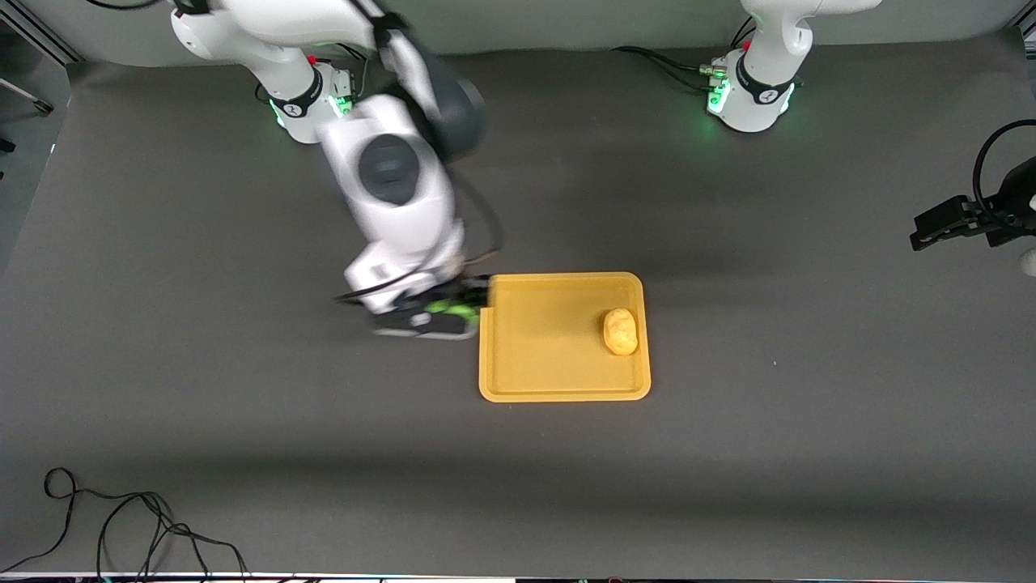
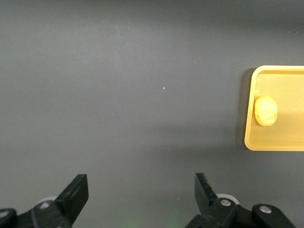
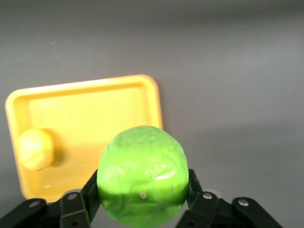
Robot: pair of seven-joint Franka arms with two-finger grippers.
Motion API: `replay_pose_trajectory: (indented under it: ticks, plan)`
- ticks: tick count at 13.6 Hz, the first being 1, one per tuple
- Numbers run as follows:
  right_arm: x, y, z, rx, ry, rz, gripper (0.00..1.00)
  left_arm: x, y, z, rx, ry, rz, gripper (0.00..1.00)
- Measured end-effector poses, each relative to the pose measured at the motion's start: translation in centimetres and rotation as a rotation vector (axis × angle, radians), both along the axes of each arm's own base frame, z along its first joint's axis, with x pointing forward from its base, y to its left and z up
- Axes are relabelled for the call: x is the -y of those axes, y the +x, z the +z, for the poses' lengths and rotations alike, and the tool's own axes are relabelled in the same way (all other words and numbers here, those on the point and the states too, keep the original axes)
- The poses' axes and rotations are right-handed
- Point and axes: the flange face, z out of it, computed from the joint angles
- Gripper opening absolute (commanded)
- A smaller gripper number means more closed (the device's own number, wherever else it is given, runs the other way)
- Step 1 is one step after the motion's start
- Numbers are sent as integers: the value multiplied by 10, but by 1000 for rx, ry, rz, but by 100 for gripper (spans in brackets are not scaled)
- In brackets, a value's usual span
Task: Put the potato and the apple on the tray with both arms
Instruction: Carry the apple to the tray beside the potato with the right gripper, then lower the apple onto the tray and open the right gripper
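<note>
Apple almost at the tray

Right gripper (image 1: pixel 453 312) clamps the apple (image 3: pixel 142 178) beside the tray (image 1: pixel 558 390); dropped early, it rolls off the counter. Left gripper (image 2: pixel 141 199) waits wide open, empty.

A robotics lab: two white arms (image 1: pixel 396 194) rise from green-lit bases (image 1: pixel 749 101) bolted along a bench (image 1: pixel 243 421) under dark grey matting. Loose black cables (image 1: pixel 121 526) trail across its camera-side edge.

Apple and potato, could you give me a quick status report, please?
Right hand shut on apple, at the tray edge. Left hand open, empty, waiting at its table end. Potato on tray. Nothing in the way.
</note>
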Motion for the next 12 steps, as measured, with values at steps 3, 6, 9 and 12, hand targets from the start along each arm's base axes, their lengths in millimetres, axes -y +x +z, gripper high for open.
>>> replay_pose_trajectory:
  ticks: [3, 6, 9, 12]
  plan:
    - [-60, -20, -52, -26, 38, -38, 28, 0, 1, 5, 21, -1, -1, 100]
    - [-84, -22, -122, -4, 38, -15, 27, 1, 4, -1, 9, 0, -3, 100]
    - [-92, -21, -192, 23, 22, 3, 27, 2, 15, -20, -14, 1, -5, 100]
    - [-94, -19, -222, 39, 29, -3, 27, 8, 17, -16, -2, 0, -19, 100]
